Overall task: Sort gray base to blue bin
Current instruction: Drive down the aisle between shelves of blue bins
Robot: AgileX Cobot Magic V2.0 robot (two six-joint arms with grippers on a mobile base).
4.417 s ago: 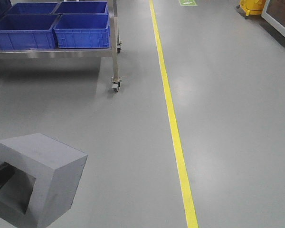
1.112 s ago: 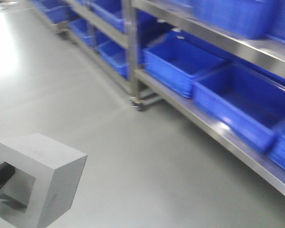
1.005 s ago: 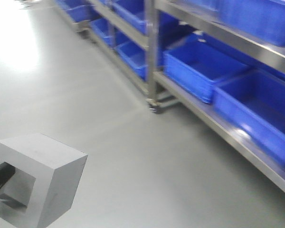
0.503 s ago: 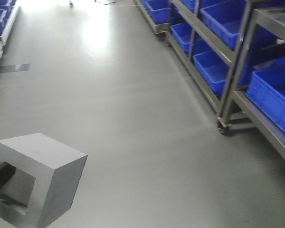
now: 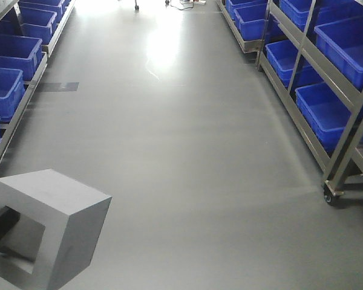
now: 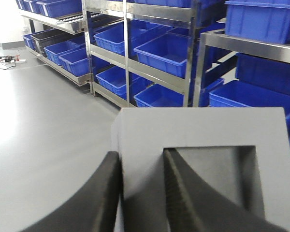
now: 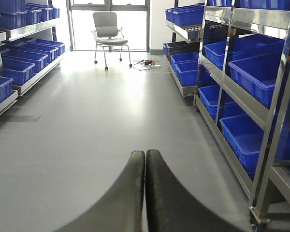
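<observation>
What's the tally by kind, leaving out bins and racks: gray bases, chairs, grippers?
gray base: 1
office chair: 1
grippers: 2, the left gripper clamped on the base's wall and the right gripper shut with nothing in it
Total: 4

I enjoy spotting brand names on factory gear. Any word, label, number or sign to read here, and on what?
None can be read. The gray base, pinched by the left gripper, is blank. The blue bins show no labels. The dark floor patch is too small to tell any print.
</observation>
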